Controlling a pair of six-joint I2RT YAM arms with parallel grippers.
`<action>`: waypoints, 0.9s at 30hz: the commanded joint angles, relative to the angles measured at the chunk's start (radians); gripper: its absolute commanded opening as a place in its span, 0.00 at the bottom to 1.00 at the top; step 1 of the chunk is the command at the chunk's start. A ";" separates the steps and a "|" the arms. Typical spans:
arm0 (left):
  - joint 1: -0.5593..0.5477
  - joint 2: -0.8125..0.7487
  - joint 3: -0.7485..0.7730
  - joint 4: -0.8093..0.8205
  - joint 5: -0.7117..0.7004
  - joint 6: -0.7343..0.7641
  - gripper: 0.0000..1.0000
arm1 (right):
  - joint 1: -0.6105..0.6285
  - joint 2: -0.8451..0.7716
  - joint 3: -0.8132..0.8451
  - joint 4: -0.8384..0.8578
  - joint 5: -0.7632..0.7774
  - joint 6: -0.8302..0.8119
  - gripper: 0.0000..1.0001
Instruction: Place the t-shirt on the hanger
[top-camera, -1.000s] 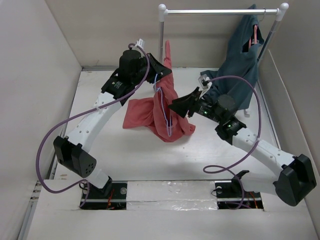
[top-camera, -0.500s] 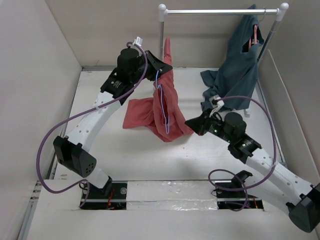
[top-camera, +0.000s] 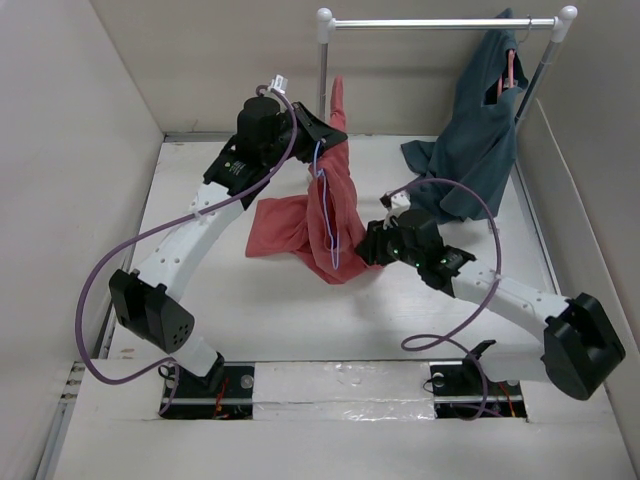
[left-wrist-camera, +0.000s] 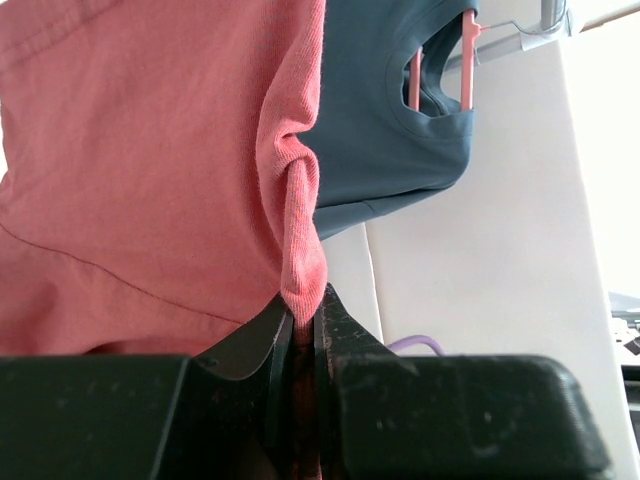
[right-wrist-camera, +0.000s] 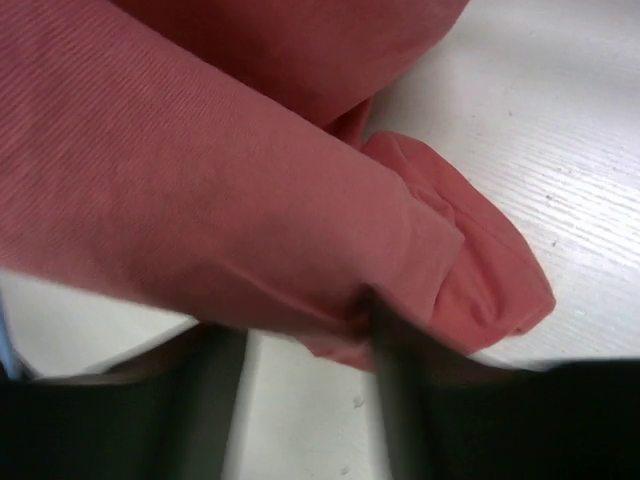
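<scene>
The coral-red t-shirt hangs from my left gripper, which is shut on a bunched fold of it high above the table; its lower part rests on the table. The pinched fold shows in the left wrist view, between the left gripper fingers. The pale-blue wire hanger lies against the hanging shirt, partly wrapped in the cloth. My right gripper is low at the shirt's bottom right edge. In the right wrist view the right gripper is open, with the shirt's hem lying across its fingertips.
A dark teal garment hangs on a pink hanger from the rail at the back right, its tail on the table. It also shows in the left wrist view. Walls close in on the left, back and right.
My right arm pulled back from the shirt's middle, dropped low, then moved left to the shirt's bottom edge. My left gripper has held the shirt still.
</scene>
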 joint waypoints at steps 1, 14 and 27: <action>0.006 -0.031 0.034 0.088 0.024 -0.013 0.00 | 0.018 0.047 0.071 0.072 0.042 -0.039 0.40; 0.074 0.035 0.126 0.341 -0.117 -0.003 0.00 | 0.097 -0.100 -0.024 -0.209 -0.165 0.085 0.00; 0.095 0.204 0.263 0.400 -0.165 0.019 0.00 | 0.154 -0.239 0.183 -0.536 -0.222 0.049 0.00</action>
